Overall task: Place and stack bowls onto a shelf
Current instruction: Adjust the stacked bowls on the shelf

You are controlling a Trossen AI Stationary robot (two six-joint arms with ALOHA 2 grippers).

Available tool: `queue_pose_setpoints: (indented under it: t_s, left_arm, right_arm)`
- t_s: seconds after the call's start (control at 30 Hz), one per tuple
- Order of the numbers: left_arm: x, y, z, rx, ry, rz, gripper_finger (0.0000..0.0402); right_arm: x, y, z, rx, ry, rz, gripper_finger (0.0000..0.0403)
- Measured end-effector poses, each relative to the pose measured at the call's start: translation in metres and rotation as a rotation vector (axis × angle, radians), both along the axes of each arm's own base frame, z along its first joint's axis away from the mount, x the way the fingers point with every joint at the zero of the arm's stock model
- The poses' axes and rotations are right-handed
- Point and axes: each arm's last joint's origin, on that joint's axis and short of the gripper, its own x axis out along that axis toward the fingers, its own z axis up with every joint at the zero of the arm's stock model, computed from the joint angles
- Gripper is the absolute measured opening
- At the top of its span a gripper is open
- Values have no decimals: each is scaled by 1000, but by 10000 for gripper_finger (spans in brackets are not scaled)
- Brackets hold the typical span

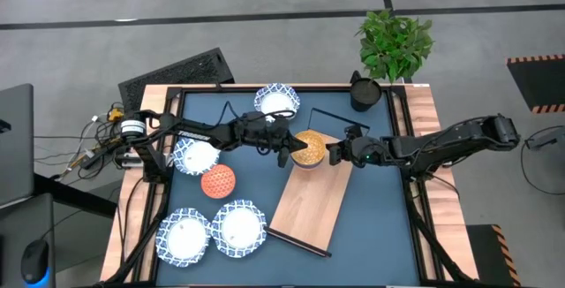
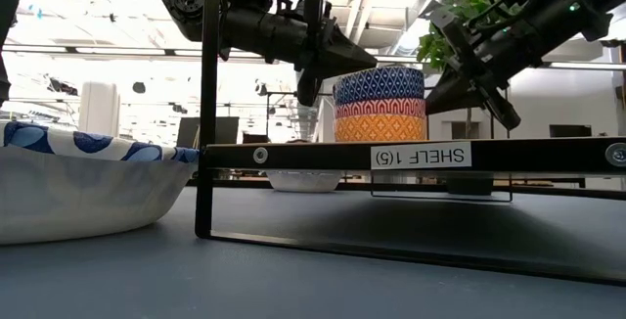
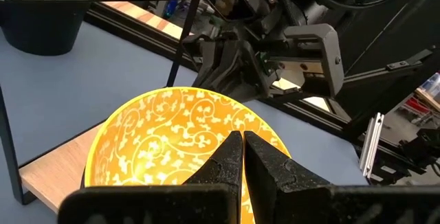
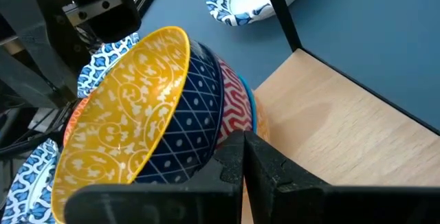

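Note:
A stack of three small bowls [image 1: 307, 147] stands on the far end of the light-wood shelf [image 1: 311, 207]. The top bowl is blue outside and yellow-patterned inside, above a red one and an orange one [image 2: 380, 104]. My left gripper [image 1: 284, 150] is shut and sits at the stack's left side, its tips over the top bowl's rim [image 3: 242, 157]. My right gripper [image 1: 336, 154] is shut at the stack's right side, low beside the bowls [image 4: 243, 154]. Wide white bowls with blue rims [image 1: 196, 155] [image 1: 238, 228] and a red-orange bowl [image 1: 218, 182] rest on the table. My left gripper points its shut fingertips [image 3: 230, 157] at the near rim of the yellow-lined top bowl [image 3: 180, 136], slanting down from the table's left; I cannot tell whether they touch it. My right gripper has its shut fingertips [image 4: 232, 157] by the lower side of the stack [image 4: 230, 110], coming from the table's right; whether they touch cannot be told.
Another white-and-blue bowl [image 1: 277, 101] lies at the far side, and one more [image 1: 184, 237] near the front-left corner. A dark pot [image 1: 364, 92] stands at the far right with a plant [image 1: 395, 39] behind it. The shelf's near half [image 1: 305, 222] is bare wood.

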Motion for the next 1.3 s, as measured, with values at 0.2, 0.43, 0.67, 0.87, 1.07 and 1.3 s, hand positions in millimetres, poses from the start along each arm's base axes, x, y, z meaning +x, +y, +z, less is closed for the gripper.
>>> queue_pose_setpoints:
  t_s: [0.2,0.43,0.67,0.87,1.07,1.3]
  left_arm:
    - [0,0,0,0,0,0,0]
    - [0,0,0,0,0,0,0]
    - [0,0,0,1,0,6,0]
    - [0,0,0,2,1,6,0]
    - [-2,8,-6,50,63,103,0]
    - [-7,29,-8,41,89,190,0]
  right_arm:
    - [-6,6,13,4,-68,30,30]
    - [-6,8,12,-2,-60,40,28]
    - [0,8,1,4,-2,39,29]
    - [-1,8,3,2,-14,37,30]
    - [-5,8,9,2,-44,38,29]
    - [-6,8,11,3,-56,39,30]
